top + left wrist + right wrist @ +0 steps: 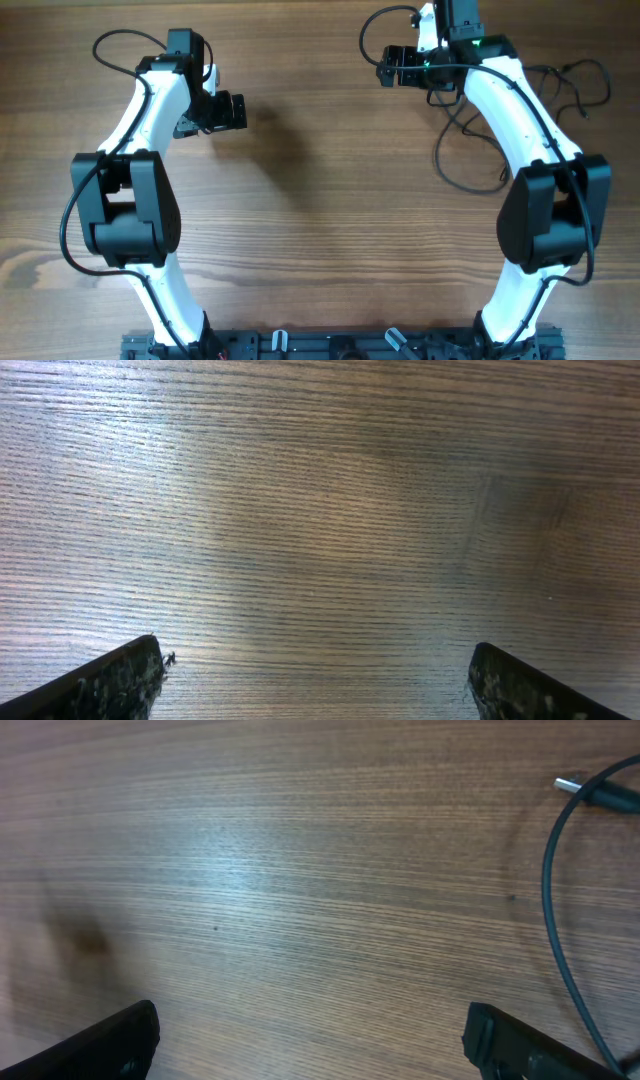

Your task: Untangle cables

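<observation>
On my left, the left arm (150,120) bends in toward the middle of the wooden table (320,210). The left gripper (228,110) hangs over bare wood with its fingers (120,680) spread wide apart. From its wrist camera I see only wood grain between them, nothing held and nothing touched.

Across the middle of the table I see plain wood.

Further right, at the far side of the table, the right gripper (393,67) points left, and its jaws are also wide apart. In its wrist view the gap between the two fingers (110,1045) holds nothing.

The cables (441,160) lie on the right side of the table, in loose thin black loops partly under and around the right arm (520,110), with more strands beyond its outer side. From the right wrist camera I can see one cord (547,880) curving down the right edge, close to the right-hand finger, though I cannot tell whether they touch. Its small metal plug end (568,785) rests on the wood.
</observation>
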You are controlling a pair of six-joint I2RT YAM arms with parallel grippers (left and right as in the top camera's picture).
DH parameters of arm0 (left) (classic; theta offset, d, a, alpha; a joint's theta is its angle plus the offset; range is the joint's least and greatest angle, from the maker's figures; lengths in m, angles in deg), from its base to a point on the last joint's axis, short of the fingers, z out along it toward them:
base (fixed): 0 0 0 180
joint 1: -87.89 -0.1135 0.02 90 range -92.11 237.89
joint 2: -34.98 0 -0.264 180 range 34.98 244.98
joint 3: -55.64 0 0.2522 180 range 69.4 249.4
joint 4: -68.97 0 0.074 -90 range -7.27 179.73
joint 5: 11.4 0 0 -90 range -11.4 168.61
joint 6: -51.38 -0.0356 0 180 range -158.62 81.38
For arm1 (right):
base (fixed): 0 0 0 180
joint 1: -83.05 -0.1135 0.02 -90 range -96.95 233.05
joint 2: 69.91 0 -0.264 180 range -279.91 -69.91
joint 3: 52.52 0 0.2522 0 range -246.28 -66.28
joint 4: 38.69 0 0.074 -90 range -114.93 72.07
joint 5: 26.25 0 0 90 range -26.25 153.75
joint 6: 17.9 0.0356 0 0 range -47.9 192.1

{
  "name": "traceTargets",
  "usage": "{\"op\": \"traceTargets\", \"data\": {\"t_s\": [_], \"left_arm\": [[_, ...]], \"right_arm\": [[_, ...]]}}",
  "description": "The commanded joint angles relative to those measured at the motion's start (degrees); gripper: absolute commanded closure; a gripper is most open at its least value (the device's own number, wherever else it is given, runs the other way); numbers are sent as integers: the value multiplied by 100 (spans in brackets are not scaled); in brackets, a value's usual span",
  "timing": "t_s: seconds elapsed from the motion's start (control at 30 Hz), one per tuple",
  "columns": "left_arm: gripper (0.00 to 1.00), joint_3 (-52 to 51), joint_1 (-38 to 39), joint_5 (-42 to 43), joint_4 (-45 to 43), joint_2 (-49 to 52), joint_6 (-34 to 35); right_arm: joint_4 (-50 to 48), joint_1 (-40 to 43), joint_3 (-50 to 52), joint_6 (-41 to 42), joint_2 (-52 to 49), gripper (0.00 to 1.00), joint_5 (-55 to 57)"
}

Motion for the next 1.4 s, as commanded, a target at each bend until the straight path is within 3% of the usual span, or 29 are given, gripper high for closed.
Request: {"op": "traceTargets", "data": {"t_s": [0.0,0.53,1.0,1.37], "left_arm": [[0,-52,15,-96,4,20,13],[0,-52,15,-96,2,20,13],[0,-52,15,-96,4,20,13],[0,-52,15,-96,2,20,13]], "right_arm": [[-37,-22,46,35,752,0,92],[-31,-22,46,35,3626,0,92],[2,-22,46,35,5536,0,92],[1119,-20,48,20,6970,0,938]]}}
